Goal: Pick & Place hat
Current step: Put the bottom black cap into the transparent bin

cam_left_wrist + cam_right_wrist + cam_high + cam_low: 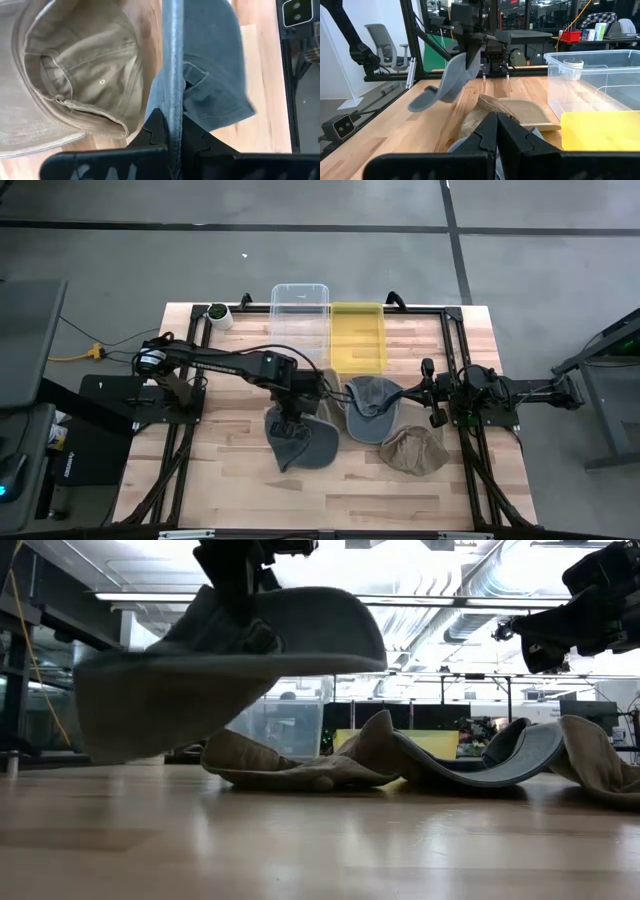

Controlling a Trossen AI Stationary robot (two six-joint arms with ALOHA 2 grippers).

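Nearby, tan hats (pixel 414 450), a yellow bin (pixel 357 337), a clear bin (pixel 300 315).

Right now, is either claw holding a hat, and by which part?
The left claw is shut on the grey hat, pinching the edge of its brim and holding it clear of the table. The right claw is shut and holds nothing.

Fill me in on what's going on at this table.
The left gripper is shut on the brim of a grey-blue hat and holds it clear of the wooden table, as the low view shows. More hats lie in a loose pile: a grey one and two tan ones. A clear bin and a yellow bin sit at the far edge. The right gripper, shut and empty, waits above the pile.
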